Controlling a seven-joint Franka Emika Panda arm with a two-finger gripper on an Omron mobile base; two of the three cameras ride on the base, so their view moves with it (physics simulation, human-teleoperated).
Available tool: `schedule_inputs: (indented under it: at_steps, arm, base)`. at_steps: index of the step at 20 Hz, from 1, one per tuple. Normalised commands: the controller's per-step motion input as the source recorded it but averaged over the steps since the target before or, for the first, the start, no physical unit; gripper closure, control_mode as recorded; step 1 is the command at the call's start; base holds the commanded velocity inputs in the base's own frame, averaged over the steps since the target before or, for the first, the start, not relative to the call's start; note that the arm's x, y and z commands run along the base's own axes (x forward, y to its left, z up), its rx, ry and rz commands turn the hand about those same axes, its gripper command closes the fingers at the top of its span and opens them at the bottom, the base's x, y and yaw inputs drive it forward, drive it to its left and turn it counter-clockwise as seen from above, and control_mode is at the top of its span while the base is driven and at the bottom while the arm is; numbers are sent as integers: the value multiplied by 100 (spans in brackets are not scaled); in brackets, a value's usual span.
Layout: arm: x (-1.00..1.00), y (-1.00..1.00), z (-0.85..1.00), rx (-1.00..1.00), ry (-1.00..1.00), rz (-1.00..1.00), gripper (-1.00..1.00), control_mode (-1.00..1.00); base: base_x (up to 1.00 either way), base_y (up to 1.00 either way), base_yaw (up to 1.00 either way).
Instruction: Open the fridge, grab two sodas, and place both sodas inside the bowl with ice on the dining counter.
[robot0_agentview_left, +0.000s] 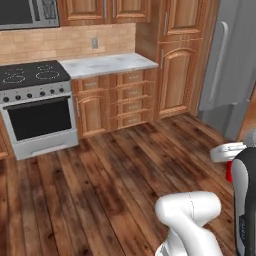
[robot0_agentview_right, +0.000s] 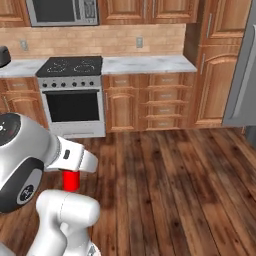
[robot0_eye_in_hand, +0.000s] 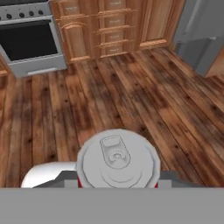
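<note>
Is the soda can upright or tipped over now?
Upright: the hand view looks straight down on the soda can's silver top, and its red side stands vertical in the right base view.

A: Item, red can (robot0_eye_in_hand: 118, 159): silver top plain in hand view; body hidden at six o'clock by the gripper's grey housing. Sliver of red at (robot0_agentview_left: 229, 171), rest hidden behind the arm.
B: Gripper fingertips (robot0_eye_in_hand: 118, 180): barely visible beside the can, contact hard to tell.
A: Fridge (robot0_agentview_left: 225, 65): cropped at three o'clock, interior unseen.
B: Microwave (robot0_agentview_right: 62, 11): top cut off at twelve o'clock.
</note>
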Motion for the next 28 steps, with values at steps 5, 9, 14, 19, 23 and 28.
schedule_inputs:
  at_steps: [5, 9, 14, 19, 23, 28]
  arm:
    - [0, 0, 0, 0, 0, 0, 100, 100]
    - [0, 0, 0, 0, 0, 0, 100, 100]
    - [0, 0, 0, 0, 0, 0, 100, 100]
    - [0, 0, 0, 0, 0, 0, 100, 100]
    - [0, 0, 0, 0, 0, 0, 100, 100]
    - [0, 0, 0, 0, 0, 0, 100, 100]
  base:
    - [-81, 99, 4]
    - [-78, 100, 1]
    - [-83, 100, 2]
    - [-95, 100, 4]
    - [-100, 100, 5]
    - [-100, 100, 5]
